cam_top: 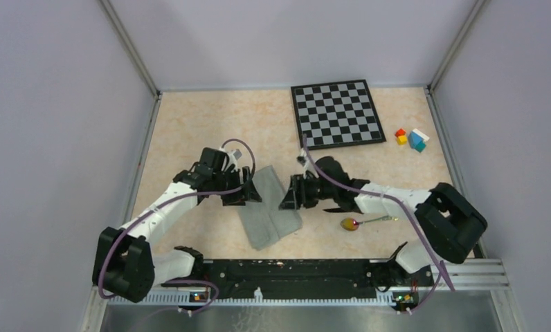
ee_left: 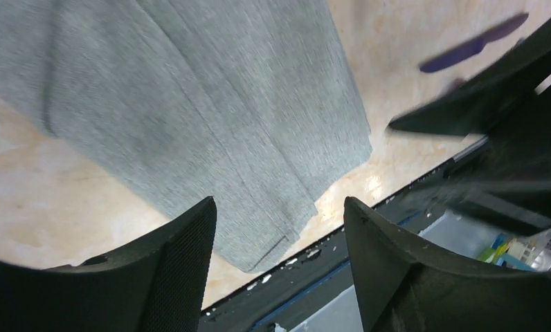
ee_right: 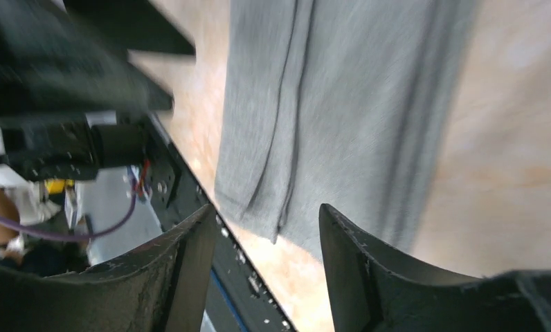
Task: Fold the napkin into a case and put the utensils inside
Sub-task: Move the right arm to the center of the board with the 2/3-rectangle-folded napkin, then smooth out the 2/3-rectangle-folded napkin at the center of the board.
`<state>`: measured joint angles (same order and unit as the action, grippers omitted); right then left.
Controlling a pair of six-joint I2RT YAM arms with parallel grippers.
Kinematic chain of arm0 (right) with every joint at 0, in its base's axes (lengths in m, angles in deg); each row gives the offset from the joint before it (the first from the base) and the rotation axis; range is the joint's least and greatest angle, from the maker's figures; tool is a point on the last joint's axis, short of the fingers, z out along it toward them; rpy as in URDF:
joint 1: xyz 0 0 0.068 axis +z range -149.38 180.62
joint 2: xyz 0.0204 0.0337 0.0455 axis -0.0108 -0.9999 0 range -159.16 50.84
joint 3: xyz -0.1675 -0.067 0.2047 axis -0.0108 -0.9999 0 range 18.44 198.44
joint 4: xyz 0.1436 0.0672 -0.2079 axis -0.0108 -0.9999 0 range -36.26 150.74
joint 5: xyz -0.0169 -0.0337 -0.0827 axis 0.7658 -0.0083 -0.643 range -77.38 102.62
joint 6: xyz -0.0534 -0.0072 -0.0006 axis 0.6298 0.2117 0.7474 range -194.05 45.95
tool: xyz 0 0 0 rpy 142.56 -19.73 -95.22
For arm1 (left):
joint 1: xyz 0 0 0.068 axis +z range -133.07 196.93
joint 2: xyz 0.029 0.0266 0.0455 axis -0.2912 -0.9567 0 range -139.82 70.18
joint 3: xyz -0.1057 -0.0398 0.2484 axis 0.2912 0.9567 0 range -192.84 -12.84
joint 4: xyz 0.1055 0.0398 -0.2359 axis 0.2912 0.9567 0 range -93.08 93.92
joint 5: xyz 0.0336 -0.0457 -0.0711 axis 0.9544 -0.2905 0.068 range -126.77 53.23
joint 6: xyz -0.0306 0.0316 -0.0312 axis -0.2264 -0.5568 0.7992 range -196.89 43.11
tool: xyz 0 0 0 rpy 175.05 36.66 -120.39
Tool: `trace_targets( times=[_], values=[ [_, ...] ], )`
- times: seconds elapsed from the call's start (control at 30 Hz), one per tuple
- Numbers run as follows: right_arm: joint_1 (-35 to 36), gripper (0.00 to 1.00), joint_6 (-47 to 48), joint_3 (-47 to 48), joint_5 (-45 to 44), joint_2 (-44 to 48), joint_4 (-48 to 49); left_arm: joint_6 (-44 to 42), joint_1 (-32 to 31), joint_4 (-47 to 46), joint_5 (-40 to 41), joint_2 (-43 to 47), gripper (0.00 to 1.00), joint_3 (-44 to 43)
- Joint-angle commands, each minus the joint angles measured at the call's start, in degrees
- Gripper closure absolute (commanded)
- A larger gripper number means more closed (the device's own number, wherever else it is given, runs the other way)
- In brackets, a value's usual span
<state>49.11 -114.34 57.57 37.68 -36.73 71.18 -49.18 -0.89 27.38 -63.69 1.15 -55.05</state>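
Observation:
The grey-green napkin (cam_top: 270, 209) lies folded into a narrow flat case on the table between my two arms. It fills the left wrist view (ee_left: 210, 104) and the right wrist view (ee_right: 349, 104), with layered folds at its near end. My left gripper (cam_top: 250, 195) is open and empty just above its left edge (ee_left: 279, 207). My right gripper (cam_top: 286, 198) is open and empty above its right edge (ee_right: 267, 211). The spoon (cam_top: 356, 223) lies to the right of the case. The purple knife (ee_left: 473, 45) lies to the right of the case, mostly hidden under my right arm in the top view.
A chessboard (cam_top: 337, 113) lies at the back. Small coloured blocks (cam_top: 411, 138) sit at the right. The black base rail (cam_top: 293, 270) runs along the near edge, close to the case's near end. Walls enclose the table on three sides.

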Motion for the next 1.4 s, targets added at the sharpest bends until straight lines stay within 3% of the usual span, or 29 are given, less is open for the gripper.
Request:
trace_targets(
  times=[0.0, 0.33, 0.47, 0.57, 0.73, 0.93, 1.2, 1.37],
  values=[
    [-8.5, 0.43, 6.2, 0.0, 2.4, 5.3, -6.0, 5.3, -5.6, 0.4, 5.0, 3.3, 0.27, 2.0],
    [-8.4, 0.43, 4.9, -4.4, 5.9, 4.4, -0.9, 18.1, -27.0, 2.5, 14.7, 0.0, 0.39, 2.8],
    [-6.9, 0.44, 4.2, -4.2, 5.5, 5.1, -0.6, 20.3, -32.7, 4.9, 18.4, -4.0, 0.49, 1.7],
    [-5.6, 0.46, 3.7, -3.9, 5.6, 4.8, 0.0, 21.8, -35.7, 6.6, 21.2, -6.9, 0.51, 0.4],
    [-3.0, 0.48, 2.5, -4.0, 5.4, 3.5, 2.3, 22.7, -38.1, 7.7, 25.4, -11.1, 0.53, -2.9],
    [-1.5, 0.51, 1.1, -5.4, 5.5, 2.1, 4.9, 23.6, -40.2, 10.8, 32.2, -15.1, 0.63, -7.9],
    [-1.6, 0.53, 1.5, -6.0, 5.3, 2.4, 4.9, 23.7, -42.1, 12.1, 33.7, -19.7, 0.69, -9.7],
    [-1.6, 0.53, 1.6, -6.3, 5.3, 2.0, 5.5, 24.5, -43.7, 13.4, 34.6, -20.7, 0.62, -10.2]
  ],
)
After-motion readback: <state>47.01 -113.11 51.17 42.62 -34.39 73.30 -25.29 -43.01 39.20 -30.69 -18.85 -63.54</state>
